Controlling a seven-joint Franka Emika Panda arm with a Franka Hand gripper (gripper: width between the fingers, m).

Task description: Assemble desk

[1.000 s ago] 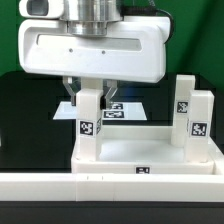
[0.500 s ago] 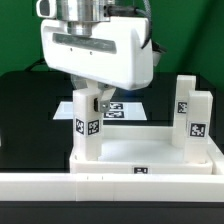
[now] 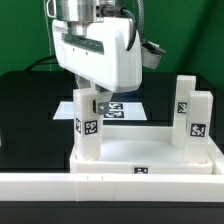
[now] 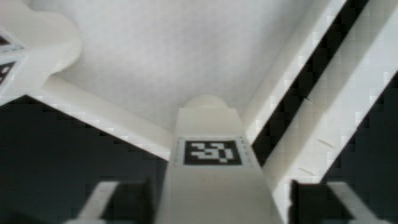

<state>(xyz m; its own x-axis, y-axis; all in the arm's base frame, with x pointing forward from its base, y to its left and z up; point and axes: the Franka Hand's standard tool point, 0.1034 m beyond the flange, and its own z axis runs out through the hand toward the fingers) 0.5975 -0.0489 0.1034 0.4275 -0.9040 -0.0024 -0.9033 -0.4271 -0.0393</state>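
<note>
Claw (image 3: 93, 103) is clamped on an upright tagged leg (image 3: 86, 125) | leg is seated at desk panel (image 3: 150, 152) corner, exterior view's left | panel is borne on black table (image 3: 30, 105)

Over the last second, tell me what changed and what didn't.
The gripper turned about its own axis while closed on the leg at the exterior view's left, so its housing now looks skewed. The desk panel, the legs at the right and the marker board stayed put.
</note>
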